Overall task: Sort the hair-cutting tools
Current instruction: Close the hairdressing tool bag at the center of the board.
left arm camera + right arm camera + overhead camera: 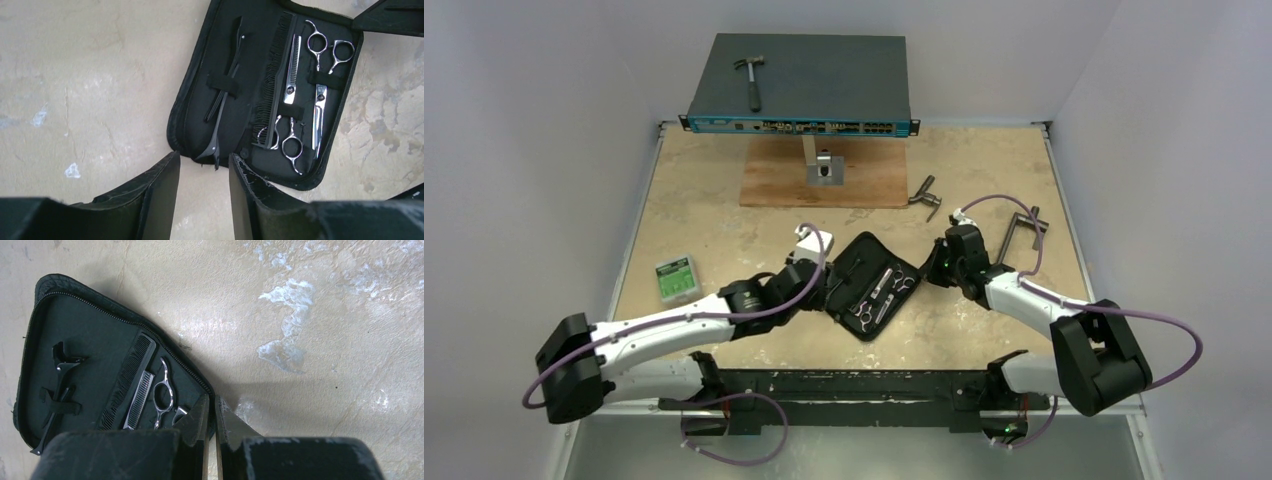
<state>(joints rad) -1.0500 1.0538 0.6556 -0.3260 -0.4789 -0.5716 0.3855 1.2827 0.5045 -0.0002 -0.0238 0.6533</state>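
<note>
Looking down from overhead, you've got the black zip case (869,245) lying open on the tan table (704,215), right between your two arms. Every hair-cutting tool sits inside it.

On your left wrist camera the line-up is clear. Two thin black hair clips lie in the left half, tucked under an elastic strap (223,85). The narrow black comb (272,80) runs down the middle. Just beside it are the toothed scissors (290,90), blade toward the top of that view and rings at the bottom. The plain scissors (320,95) lie head to tail with them, rings at the top, along the zip edge.

Your left gripper (204,167) hovers at the case's lower end in that view. Its fingers are parted with bare tabletop showing between them, one clip's tip lies just beyond the gap, and it grips nothing.

Your right gripper (212,405) is on the opposite side, fingers pressed together to a sliver, down at the case's zipped rim beside a scissor ring. You cannot tell from these views whether the rim is nipped between them or only touched.

Away from the action, a hammer (751,80) lies on the blue-fronted switch box (824,85) at the back. A grey T-handled tool (927,192) and a second T-handled tool (1027,225) rest on the right. A green box (676,278) sits left of the case.
</note>
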